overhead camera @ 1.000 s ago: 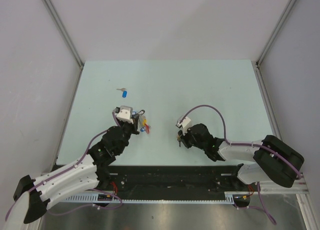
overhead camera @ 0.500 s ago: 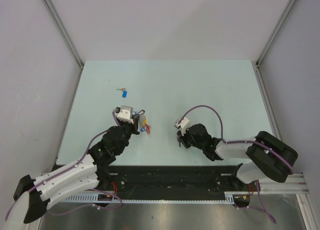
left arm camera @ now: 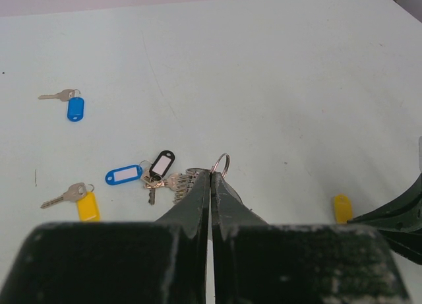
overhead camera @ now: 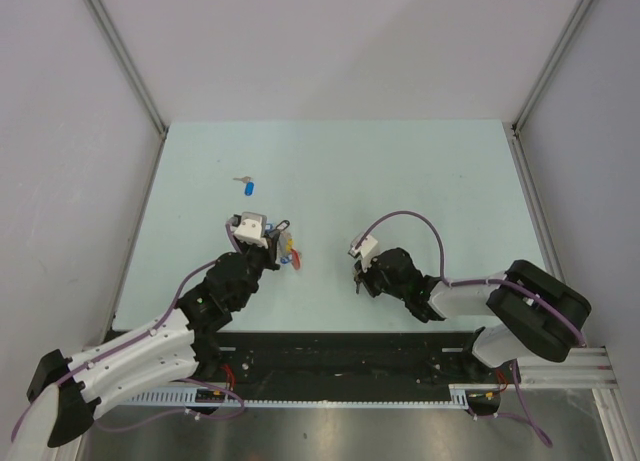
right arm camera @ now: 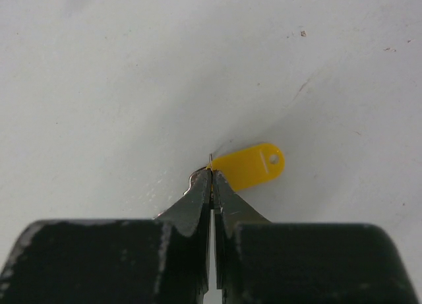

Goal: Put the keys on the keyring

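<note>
Left wrist view: the keyring [left arm camera: 221, 164], a thin silver wire loop, stands upright at frame centre. The closed tips of the left tool [left arm camera: 211, 179] pinch its lower edge. Just left of it, a bunch of small silver keys [left arm camera: 173, 181] hangs from the ring above the pale matte counter [left arm camera: 283, 73]. With them are a glossy black tag [left arm camera: 161, 163] and a blue tag [left arm camera: 123, 175], each with a white insert too small to read. A yellow-tagged key [left arm camera: 86, 206] lies lower left and a blue-tagged key [left arm camera: 74, 109] upper left. In the right wrist view, the right tool [right arm camera: 211, 177] is clamped on the end of a smooth yellow plastic tag [right arm camera: 249, 164] with a punched hole.
</note>
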Controlling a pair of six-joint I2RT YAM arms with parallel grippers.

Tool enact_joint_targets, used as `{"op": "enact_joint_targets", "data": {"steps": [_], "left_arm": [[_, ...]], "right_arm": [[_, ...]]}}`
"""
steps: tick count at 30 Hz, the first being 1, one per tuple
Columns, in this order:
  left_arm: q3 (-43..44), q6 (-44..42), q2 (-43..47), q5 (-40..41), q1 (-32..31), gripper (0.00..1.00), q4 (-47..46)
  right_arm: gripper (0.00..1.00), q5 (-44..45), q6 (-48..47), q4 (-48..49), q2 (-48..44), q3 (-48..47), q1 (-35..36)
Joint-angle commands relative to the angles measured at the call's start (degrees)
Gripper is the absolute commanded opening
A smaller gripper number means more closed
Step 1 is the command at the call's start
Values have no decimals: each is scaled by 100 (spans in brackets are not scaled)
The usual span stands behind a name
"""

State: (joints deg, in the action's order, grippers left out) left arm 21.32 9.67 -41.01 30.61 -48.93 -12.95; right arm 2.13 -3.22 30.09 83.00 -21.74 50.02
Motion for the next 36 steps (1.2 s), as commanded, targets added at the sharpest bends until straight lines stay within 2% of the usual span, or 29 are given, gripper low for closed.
{"op": "enact_joint_targets", "data": {"steps": [1, 6, 10, 17, 24, 31, 36], "left_arm": [[188, 167, 15, -117, 32, 0, -243], [101, 123, 32, -213, 32, 1, -374], [-23, 27, -11, -467, 32, 0, -638], [-286, -466, -187, -1047, 32, 0, -1463], [-673, -949, -319, -1961, 32, 0, -2518], [-840, -1222, -925, -2885, 32, 0, -3625], [-805, -1310, -1277, -3455, 32, 1, -4056]], "right_arm": [[0, 51, -91, 32, 59, 12, 17], [0, -81, -170, -274, -415, -76, 61], [0, -360, -231, -941, -952, -313, 61], [0, -951, -389, -2023, -1488, -1165, 43], [0, -2266, -442, -2831, -1726, -2087, -317], [0, -3323, -372, -2991, -1673, -2379, -756], [0, -3948, -275, -2912, -1638, -2414, -968]]}}
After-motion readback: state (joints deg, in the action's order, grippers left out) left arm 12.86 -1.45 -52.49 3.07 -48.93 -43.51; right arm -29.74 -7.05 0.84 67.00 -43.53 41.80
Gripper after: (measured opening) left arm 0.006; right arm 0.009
